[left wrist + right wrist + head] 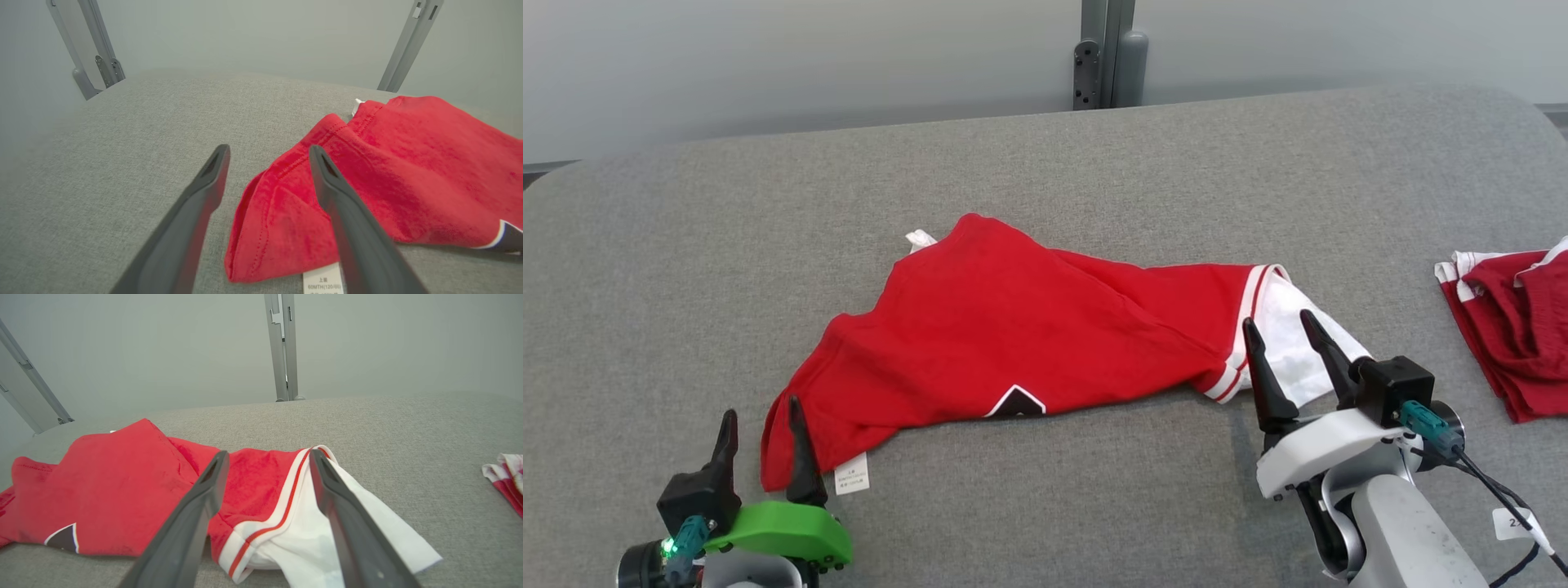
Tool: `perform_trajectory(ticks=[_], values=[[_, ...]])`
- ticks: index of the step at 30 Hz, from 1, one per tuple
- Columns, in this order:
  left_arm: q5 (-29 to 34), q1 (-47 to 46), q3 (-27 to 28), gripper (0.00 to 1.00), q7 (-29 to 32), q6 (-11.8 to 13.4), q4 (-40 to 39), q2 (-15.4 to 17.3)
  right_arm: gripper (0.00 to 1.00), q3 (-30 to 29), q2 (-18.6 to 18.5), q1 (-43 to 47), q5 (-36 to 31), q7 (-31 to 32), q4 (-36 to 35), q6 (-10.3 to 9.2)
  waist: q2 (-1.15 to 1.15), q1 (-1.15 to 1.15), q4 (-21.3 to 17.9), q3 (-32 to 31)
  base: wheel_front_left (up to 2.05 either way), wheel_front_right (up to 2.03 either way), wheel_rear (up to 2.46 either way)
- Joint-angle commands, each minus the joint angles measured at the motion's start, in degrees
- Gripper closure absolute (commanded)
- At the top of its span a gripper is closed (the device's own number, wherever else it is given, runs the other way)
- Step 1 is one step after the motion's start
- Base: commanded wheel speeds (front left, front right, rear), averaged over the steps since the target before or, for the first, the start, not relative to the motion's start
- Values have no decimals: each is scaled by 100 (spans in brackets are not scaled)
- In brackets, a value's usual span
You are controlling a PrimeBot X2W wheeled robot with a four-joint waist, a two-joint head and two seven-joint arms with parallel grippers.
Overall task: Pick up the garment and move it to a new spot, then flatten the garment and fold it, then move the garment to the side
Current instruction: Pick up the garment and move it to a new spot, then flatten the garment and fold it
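Head view looks down on the table (1045, 163); both low wrist views share the garment (1013, 327).

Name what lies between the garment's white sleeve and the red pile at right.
Bare grey surface, seen in the right wrist view between the white sleeve and the red-and-white pile.

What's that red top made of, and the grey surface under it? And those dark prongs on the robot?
Red garment: soft matte knit, probably cotton jersey; it drapes in folds and shows stitched hems. Grey surface: woven, flecked upholstery cloth, seemingly padded given its rounded edge. Dark fingers: smooth, matte, likely moulded plastic or rubber; the look leaves that open.
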Motion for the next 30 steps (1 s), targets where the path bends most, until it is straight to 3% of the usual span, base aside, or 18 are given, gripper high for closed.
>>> perform_trajectory(ticks=[1,14,22,30], values=[[-79,-119,-50,0,0,-85,-34,19,0,28,-12,-33,61,0,-11,-5,0,0,-36,34,0,0,0],[-55,-1557,-781,0,1,-403,751,22,0,88,-10,-267,113,1,-14,-5,0,0,-453,459,0,0,0],[-294,-2925,-1326,0,6,-527,2121,22,0,129,-11,-400,159,0,-44,-5,0,0,-749,782,0,0,0],[-429,-4195,-1621,0,490,-540,3408,23,0,140,-10,-498,212,1,-59,-5,0,0,-960,1032,0,0,0]])
